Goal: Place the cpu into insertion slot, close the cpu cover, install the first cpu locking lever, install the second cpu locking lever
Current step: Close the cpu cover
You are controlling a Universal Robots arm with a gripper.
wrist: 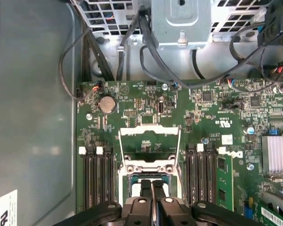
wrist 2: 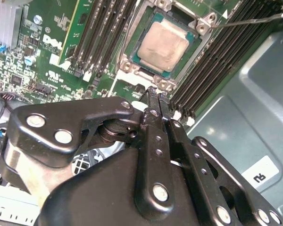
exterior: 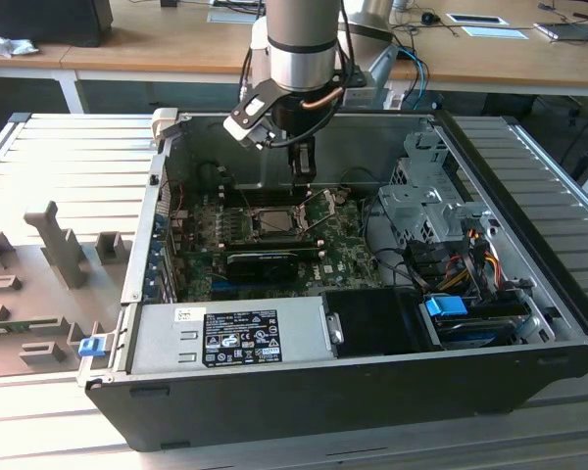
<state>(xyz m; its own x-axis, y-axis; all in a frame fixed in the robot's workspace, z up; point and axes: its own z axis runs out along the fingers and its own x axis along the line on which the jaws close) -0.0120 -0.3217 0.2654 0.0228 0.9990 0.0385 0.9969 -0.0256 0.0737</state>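
My gripper (wrist 2: pixel 153 92) is hovering just beside the insertion slot (wrist 2: pixel 131 54), pinched fully closed and gripping nothing. The cpu (wrist 2: pixel 162 46) is lying flat in that slot, silver top facing up, its edges squared to the slot's; the cpu cover (wrist: pixel 149 132) is standing swung open.

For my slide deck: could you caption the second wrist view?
Gripper, fingers shut, hovers beside the socket where the cpu already sits.
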